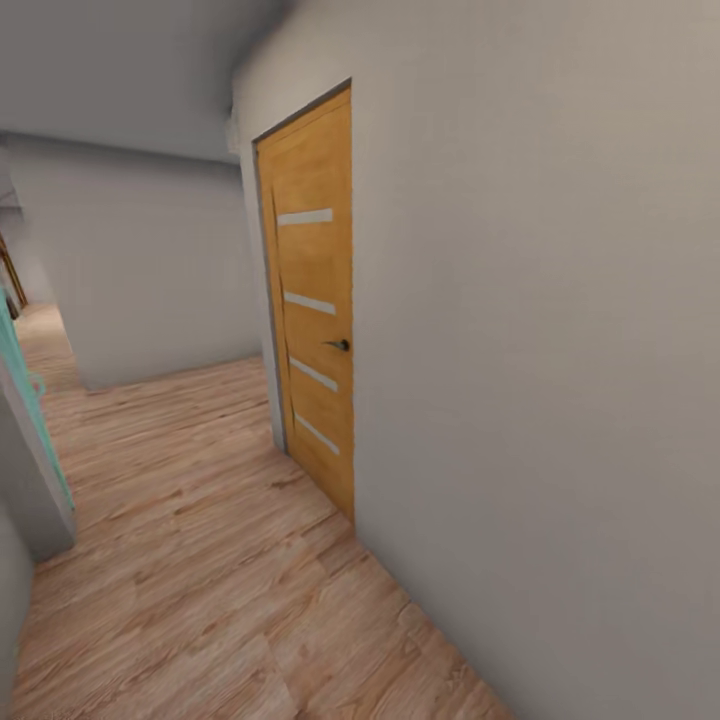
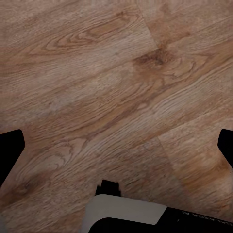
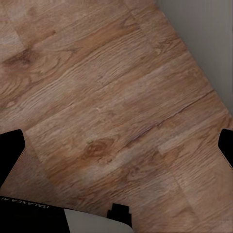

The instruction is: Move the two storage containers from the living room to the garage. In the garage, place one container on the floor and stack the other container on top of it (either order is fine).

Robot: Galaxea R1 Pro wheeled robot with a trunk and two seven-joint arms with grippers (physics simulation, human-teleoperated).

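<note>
You're in transit along a hallway by a wood door [image 1: 312, 300]; left gripper [image 2: 116, 145] and right gripper [image 3: 116, 145] jaws wide apart, empty over plank floor [image 1: 200, 560]; no container carried, so in my judgement stacking's outstanding.

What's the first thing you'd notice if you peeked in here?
The orange wooden door with pale stripes, shut, set in the grey wall on the right. Light wood plank floor runs down the hallway, and a bit of teal peeks in at the left edge.
</note>
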